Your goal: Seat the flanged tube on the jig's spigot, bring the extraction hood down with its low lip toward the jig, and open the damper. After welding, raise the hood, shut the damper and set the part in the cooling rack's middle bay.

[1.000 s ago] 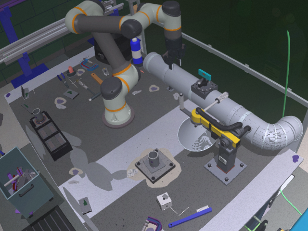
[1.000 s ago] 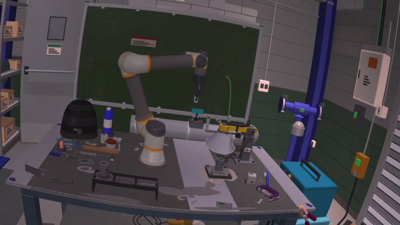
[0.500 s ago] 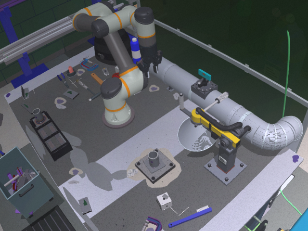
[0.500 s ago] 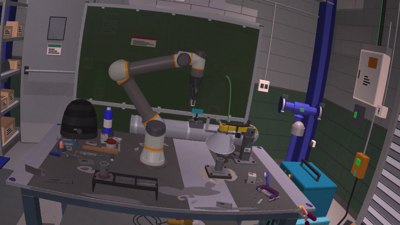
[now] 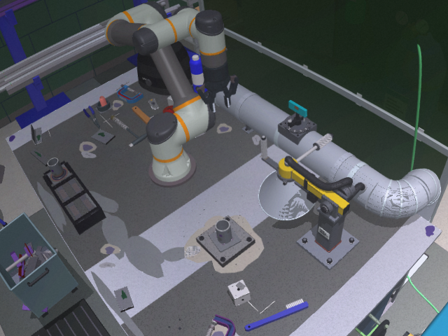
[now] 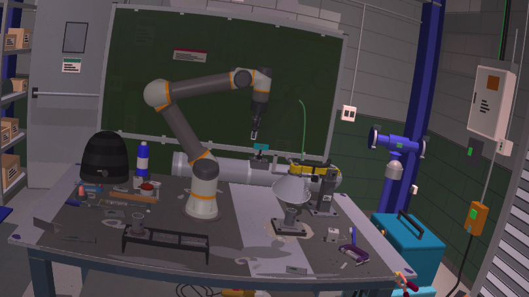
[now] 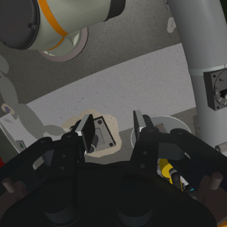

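Note:
The grey extraction duct (image 5: 311,144) runs along the back of the bench, and my gripper (image 5: 218,98) hangs high above its left end, open and empty. The damper's teal handle (image 5: 297,108) sits on a dark block (image 5: 296,127) on the duct, to my right. The cone-shaped hood (image 5: 286,197) hangs on a yellow arm (image 5: 314,183) from a post (image 5: 327,231). The jig (image 5: 225,241) stands in front of the hood with a grey tube upright on it. Another tube (image 5: 55,167) stands in the end bay of the black cooling rack (image 5: 73,197) at the bench's left.
A teal bin (image 5: 30,262) of scrap stands off the bench's left corner. Hand tools lie behind the rack, and a black dome (image 6: 104,157) and a blue bottle (image 6: 142,159) stand at the back. A small box (image 5: 239,292), a blue brush (image 5: 277,315) and a clamp (image 6: 353,253) lie at the front.

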Action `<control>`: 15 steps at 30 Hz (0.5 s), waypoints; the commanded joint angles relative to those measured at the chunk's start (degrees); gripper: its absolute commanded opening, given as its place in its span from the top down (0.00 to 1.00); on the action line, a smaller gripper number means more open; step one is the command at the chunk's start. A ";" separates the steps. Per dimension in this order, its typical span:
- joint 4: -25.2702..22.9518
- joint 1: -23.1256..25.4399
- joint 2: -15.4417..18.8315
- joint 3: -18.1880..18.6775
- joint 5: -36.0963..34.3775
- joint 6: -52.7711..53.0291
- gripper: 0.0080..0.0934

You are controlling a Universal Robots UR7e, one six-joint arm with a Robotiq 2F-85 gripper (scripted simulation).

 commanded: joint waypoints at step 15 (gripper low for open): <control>-0.01 -0.05 -0.03 -0.02 0.00 39.45 0.53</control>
